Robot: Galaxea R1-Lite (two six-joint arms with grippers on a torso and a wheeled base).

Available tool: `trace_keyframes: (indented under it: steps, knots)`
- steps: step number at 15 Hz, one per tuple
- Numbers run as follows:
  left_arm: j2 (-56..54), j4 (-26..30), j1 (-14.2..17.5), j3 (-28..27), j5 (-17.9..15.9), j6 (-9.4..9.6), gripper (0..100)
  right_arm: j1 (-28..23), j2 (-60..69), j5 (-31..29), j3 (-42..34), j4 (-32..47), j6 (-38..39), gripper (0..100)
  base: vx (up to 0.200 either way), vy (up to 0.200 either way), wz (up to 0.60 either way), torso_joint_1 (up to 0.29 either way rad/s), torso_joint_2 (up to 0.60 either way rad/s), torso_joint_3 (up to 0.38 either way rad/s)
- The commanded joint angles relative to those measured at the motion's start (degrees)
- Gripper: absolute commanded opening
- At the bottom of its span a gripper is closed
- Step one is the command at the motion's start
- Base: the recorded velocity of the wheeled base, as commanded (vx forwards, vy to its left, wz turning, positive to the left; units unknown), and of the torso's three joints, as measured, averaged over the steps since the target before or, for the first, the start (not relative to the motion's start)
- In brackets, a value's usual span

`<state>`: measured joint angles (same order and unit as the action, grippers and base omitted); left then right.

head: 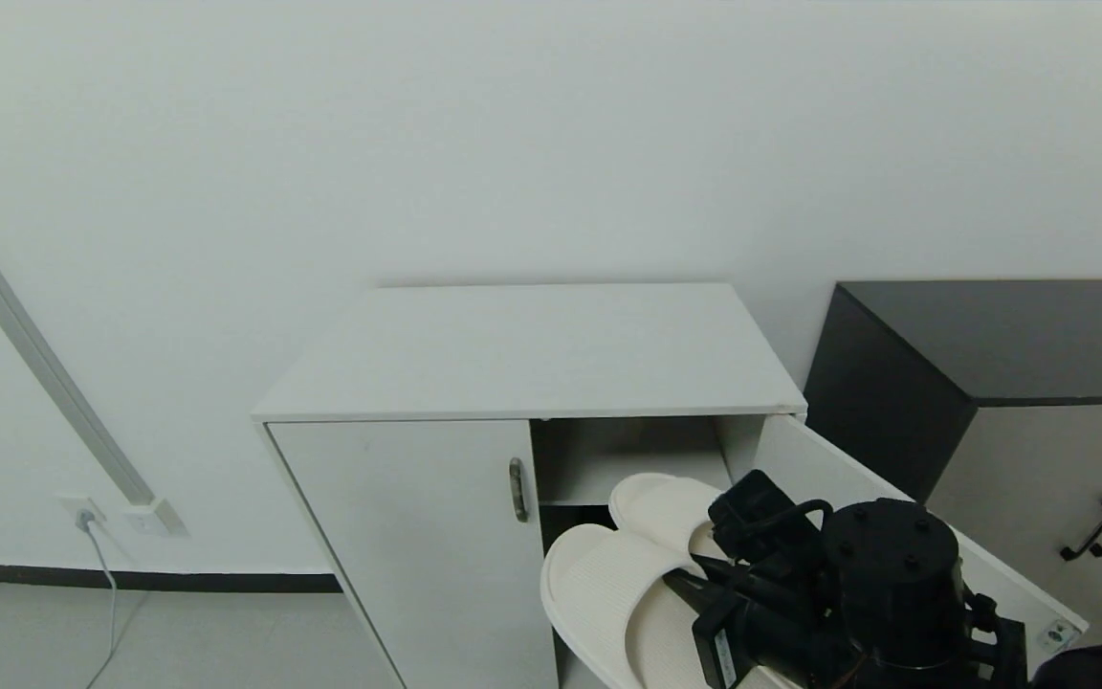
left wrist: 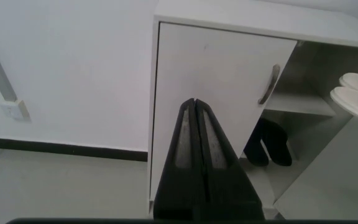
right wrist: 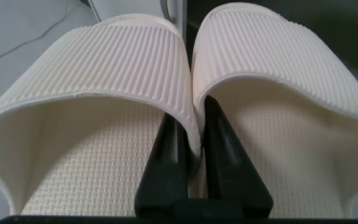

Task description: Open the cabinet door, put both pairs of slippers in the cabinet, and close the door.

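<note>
1. In the head view, the right arm is covering the heel ends of the white slippers point(head: 628, 574), and the bottom edge of the picture is cutting off the nearer slipper.
2. In the right wrist view, the right gripper point(right wrist: 190, 134) is running its tips in under the ribbed straps, so the tips themselves are staying out of sight. Its two black fingers point(right wrist: 165, 162) are squeezing the slippers' inner walls together between them, so the pincer is clamped on the pair.
3. The white slippers are hanging in the air just in front of the open right half of the cabinet point(head: 532, 354), near the level of its shelf point(head: 599, 483).
4. They are lying side by side with their inner edges touching. Their long axes are running from the gripper toward the cabinet, with the toes pointing into the opening and the heel openings facing back at the wrist.
5. The open door point(head: 828, 469) is swinging out toward the robot on the right, and the arm is hiding much of its lower part. The closed door point(head: 407, 526) is carrying a handle point(head: 517, 489) at its inner edge.
6. In the left wrist view, a dark pair of slippers point(left wrist: 269, 144) is sitting in the shadowed lower compartment below the shelf. Which way this pair is pointing is hard to make out.
7. The left gripper point(left wrist: 194, 104) is hanging in front of the closed door, apart from it. Its fingers are pressing flat against each other with nothing between them.
8. A black cabinet point(head: 991, 335) is standing just to the right of the white one.
</note>
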<state>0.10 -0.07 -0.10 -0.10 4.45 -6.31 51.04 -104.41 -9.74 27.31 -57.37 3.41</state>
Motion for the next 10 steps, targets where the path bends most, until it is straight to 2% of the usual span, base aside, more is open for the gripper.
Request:
trace_keyframes:
  steps: [1,10]
  knots:
    - [0.08,-0.01,0.01,0.01,0.03,-0.01,0,0.02,-2.02,-0.02,-0.06,-1.61,0.01,0,0.000,0.000,0.00,-0.232,0.55,0.334]
    - [0.08,-0.01,0.01,0.01,0.03,-0.01,0,-0.07,-2.55,-0.02,-0.59,-3.01,-0.07,0,0.000,0.000,0.00,-0.196,0.52,0.319]
